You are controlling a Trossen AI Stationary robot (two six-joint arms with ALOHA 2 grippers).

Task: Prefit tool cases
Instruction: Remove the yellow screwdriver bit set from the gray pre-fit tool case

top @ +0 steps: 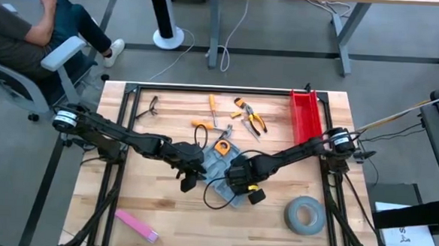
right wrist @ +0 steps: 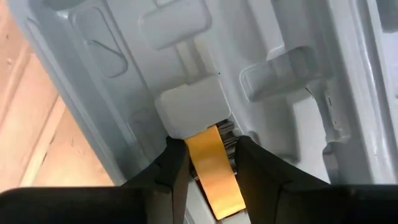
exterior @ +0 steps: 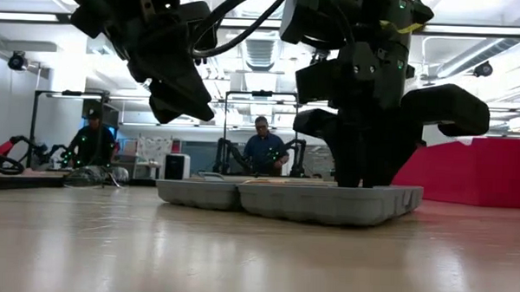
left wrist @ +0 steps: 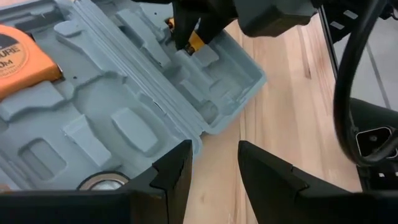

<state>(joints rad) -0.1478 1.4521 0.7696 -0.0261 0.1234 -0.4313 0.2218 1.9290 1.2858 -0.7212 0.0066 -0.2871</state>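
The blue-grey tool case [top: 218, 170] lies opened flat on the wooden table, both halves [left wrist: 124, 106] showing moulded recesses. An orange tape measure [left wrist: 18, 59] sits in one recess. My right gripper [right wrist: 211, 168] points down into the other half [exterior: 327, 200], closing on a flat yellow tool [left wrist: 196, 40]. My left gripper [left wrist: 214, 171] hangs open above the table [exterior: 179, 95], just off the case's corner, with nothing between its fingers. My right gripper has the yellow tool's flat body [right wrist: 208, 158] between its two fingers [right wrist: 174, 168], coming from above and pointing down. The tool's far end meets a moulded block [right wrist: 189, 109] in the case's recess. The rest of the tool shows between the fingers.
A red bin [top: 305, 116] stands at the far right, with pliers [top: 251, 119] and screwdrivers [top: 213, 107] loose beyond the case. A grey tape roll [top: 303, 215] lies near right and a pink strip [top: 136, 225] near left. A person sits beyond the far left corner.
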